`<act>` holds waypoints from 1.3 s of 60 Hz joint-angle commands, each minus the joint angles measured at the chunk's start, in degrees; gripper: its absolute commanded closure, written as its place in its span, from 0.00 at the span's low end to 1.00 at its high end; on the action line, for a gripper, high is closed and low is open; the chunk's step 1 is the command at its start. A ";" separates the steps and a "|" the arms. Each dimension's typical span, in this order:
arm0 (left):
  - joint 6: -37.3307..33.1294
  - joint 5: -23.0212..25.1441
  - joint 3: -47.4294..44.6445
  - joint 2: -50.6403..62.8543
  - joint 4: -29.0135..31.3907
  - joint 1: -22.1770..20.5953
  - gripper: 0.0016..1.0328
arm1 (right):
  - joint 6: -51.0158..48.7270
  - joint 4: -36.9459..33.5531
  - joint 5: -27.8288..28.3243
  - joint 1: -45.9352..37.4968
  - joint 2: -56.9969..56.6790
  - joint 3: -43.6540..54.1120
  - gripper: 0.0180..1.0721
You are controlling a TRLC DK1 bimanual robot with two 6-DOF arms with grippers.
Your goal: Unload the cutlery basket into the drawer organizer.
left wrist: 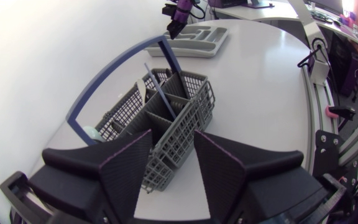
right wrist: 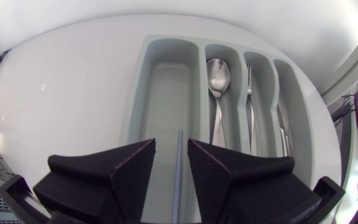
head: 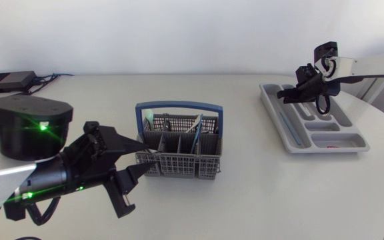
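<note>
The grey cutlery basket (head: 179, 150) with a blue handle (head: 179, 105) stands mid-table and holds several utensils, one with a blue handle (left wrist: 157, 84). My left gripper (head: 145, 155) is at its left end; in the left wrist view the basket's near corner (left wrist: 166, 165) lies between the open fingers (left wrist: 129, 165). Over the grey drawer organizer (head: 280, 128) at the right, my right gripper (head: 282, 95) hangs open. A thin grey-blue handle (right wrist: 178, 168) shows in the gap between its fingers, touching neither, over the wide compartment (right wrist: 163, 93). A spoon (right wrist: 217, 74), a fork (right wrist: 250, 93) and a knife (right wrist: 281, 124) lie in the narrower compartments.
A flat black box (head: 9, 81) with cables sits at the back left corner. My left arm's black wrist joint hangs left of the basket. The table's curved edge runs just right of the organizer. Open tabletop lies between basket and organizer.
</note>
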State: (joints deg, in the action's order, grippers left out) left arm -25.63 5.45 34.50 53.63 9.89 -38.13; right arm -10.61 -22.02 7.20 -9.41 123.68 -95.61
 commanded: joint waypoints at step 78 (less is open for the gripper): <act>18.16 -11.61 24.12 41.74 -17.89 -5.38 0.49 | 0.24 11.65 6.33 3.78 -37.90 44.29 0.27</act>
State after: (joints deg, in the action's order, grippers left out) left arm -8.75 -5.39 56.82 93.43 -6.85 -43.31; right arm -10.68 -10.63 12.88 -6.39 87.29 -52.90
